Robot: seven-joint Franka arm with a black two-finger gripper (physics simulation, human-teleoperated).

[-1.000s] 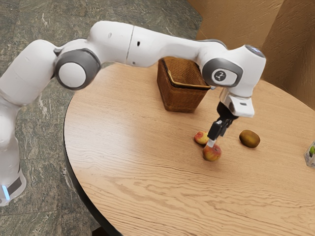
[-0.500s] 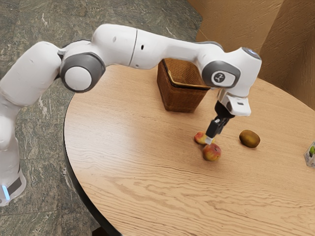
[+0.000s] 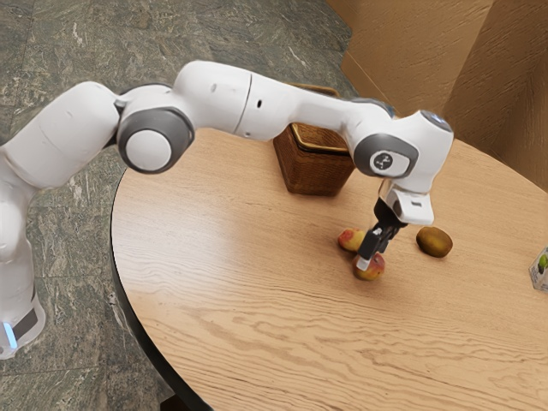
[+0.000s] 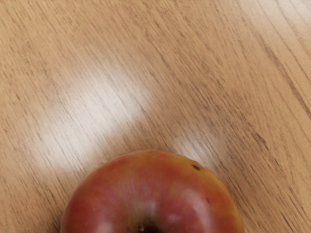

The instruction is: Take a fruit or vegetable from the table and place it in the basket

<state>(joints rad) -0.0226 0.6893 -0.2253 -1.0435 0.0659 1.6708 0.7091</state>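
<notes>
My black end effector is down at the round red-and-yellow apple on the pale wooden table — wide or narrow, I can't tell; the brown wicker basket stands apart.

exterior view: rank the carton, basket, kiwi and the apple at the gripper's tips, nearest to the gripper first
1. Apple: right at the gripper
2. Kiwi: toward the exterior view's right
3. Basket: farther back, toward the view's left
4. Carton: at the view's right edge
</notes>
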